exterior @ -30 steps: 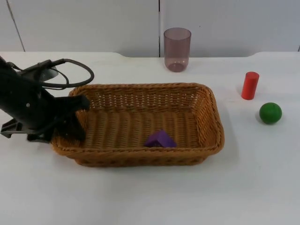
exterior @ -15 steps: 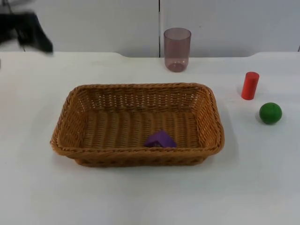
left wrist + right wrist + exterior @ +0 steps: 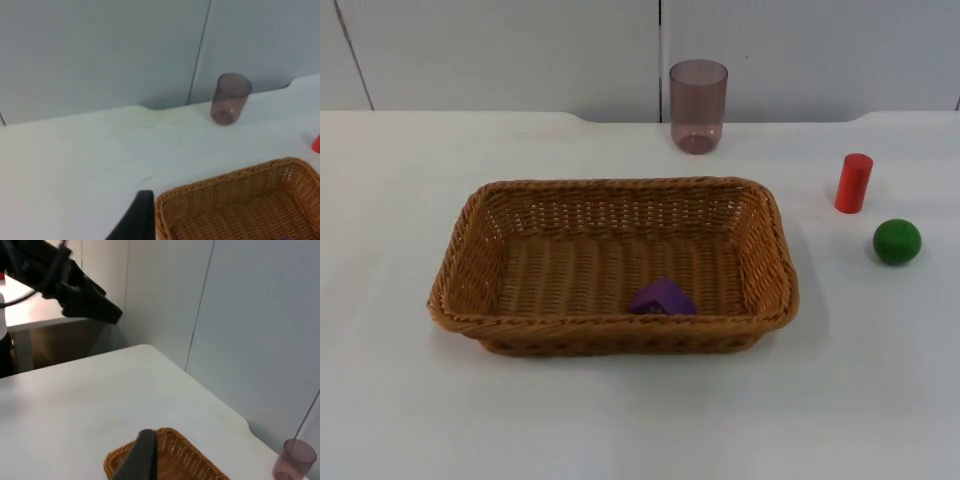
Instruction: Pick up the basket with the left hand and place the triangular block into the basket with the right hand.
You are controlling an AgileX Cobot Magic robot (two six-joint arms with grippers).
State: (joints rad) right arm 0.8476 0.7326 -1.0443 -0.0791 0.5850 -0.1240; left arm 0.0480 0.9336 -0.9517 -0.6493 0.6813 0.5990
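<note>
The brown wicker basket rests on the white table, a little left of the middle. Inside it, close to the front wall, lies the purple triangular block. My left gripper hangs high above the table, well away from the basket. It also appears in the right wrist view as a black shape raised high beyond the table's far edge. My right gripper is lifted well above the table and looks down on a basket corner.
A translucent purple cup stands at the back by the wall, also seen as the cup from the left wrist. A red cylinder stands upright at the right, with a green ball just in front of it.
The left arm was at the basket's left rim one second ago. It has since lifted away up and to the left, out of the top view. Basket and block have not moved.
</note>
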